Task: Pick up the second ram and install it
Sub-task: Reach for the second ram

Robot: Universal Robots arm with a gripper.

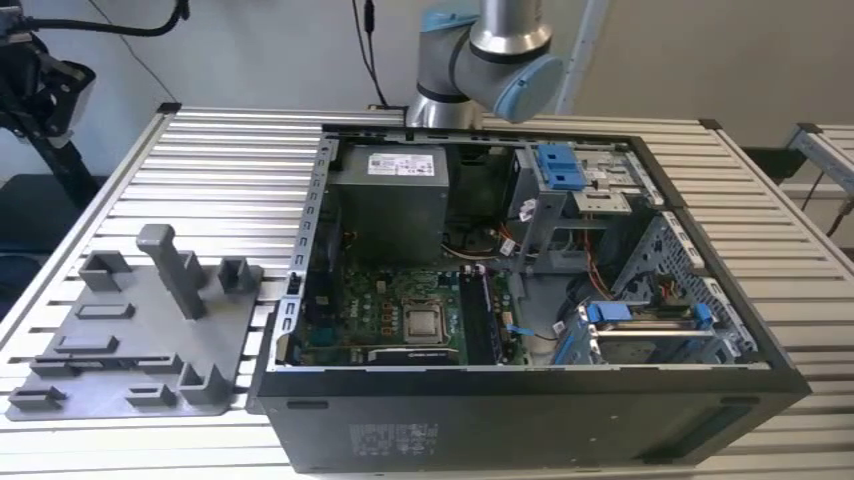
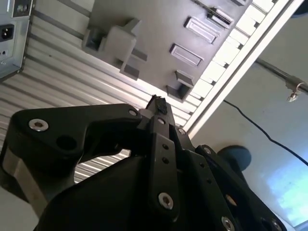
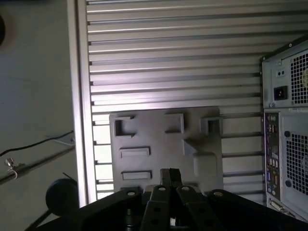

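Above the grey tray (image 3: 154, 137), the gripper (image 3: 169, 173) hovers closed (seemingly empty); a clean pick would likely need its jaws squared to the thin edge of the memory stick.

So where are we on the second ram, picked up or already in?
Done: the computer case stands open, but whether the second ram sits in the memory slots beside the processor is too small to tell. In hand: apparently nothing; in the first wrist view the gripper hangs shut above the grey tray. Left: judging by that, the pick-up and the seating, unless it is already in.
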